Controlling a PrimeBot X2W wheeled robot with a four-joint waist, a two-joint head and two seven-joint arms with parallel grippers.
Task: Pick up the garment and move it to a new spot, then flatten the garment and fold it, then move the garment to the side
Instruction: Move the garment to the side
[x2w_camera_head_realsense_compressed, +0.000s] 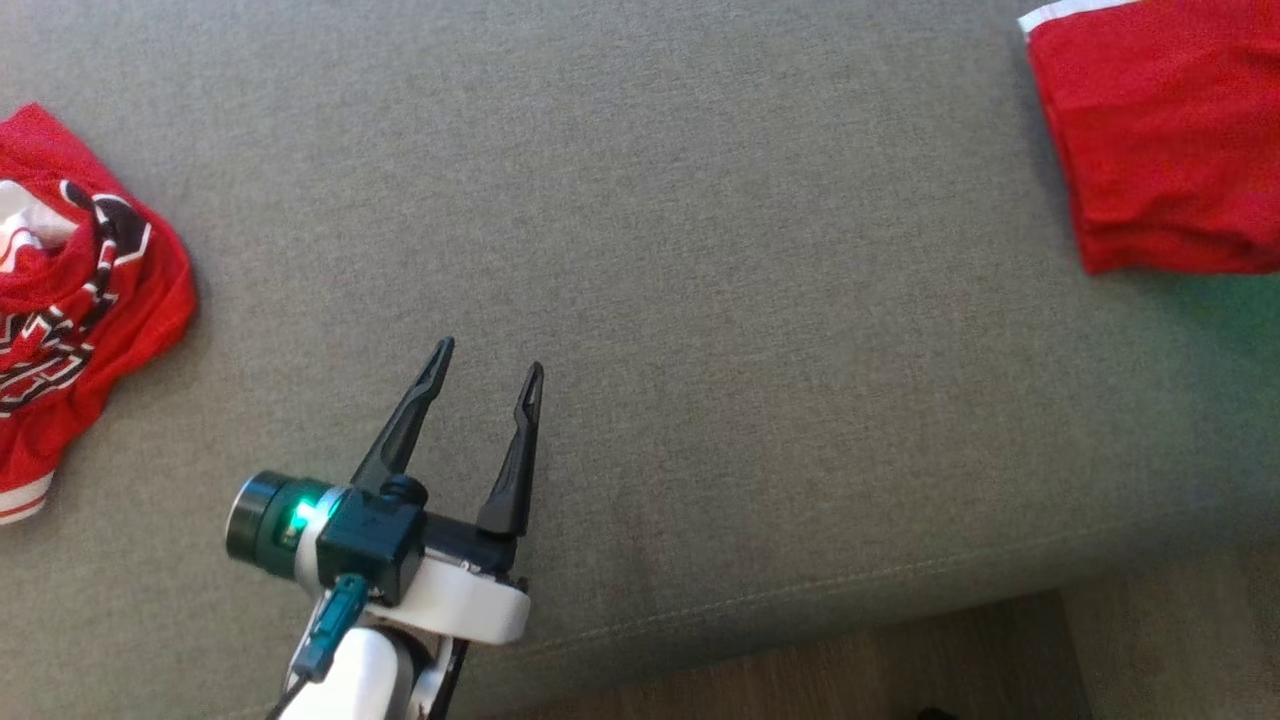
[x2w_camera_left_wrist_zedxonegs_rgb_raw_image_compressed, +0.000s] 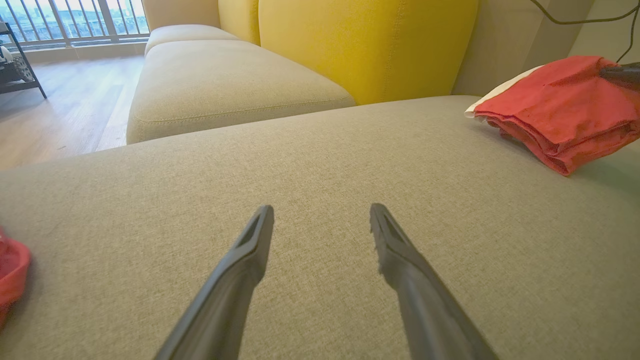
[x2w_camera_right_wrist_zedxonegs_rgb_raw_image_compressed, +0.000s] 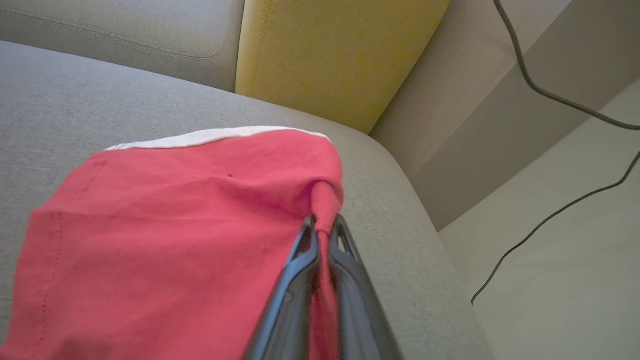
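Nearest me, left end effector (x2w_camera_head_realsense_compressed: 491, 357) hangs spread apart over grey fabric sofa cushion (x2w_camera_head_realsense_compressed: 760, 300); I see right end effector (x2w_camera_right_wrist_zedxonegs_rgb_raw_image_compressed: 325, 223) clamped on folded red white-trimmed garment (x2w_camera_right_wrist_zedxonegs_rgb_raw_image_compressed: 175, 225).

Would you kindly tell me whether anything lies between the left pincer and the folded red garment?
Nothing visible does: only bare sofa cushion separates the left pincer from the folded red garment. The crumpled jersey lies on the pincer's other side; the right pincer grips the garment.
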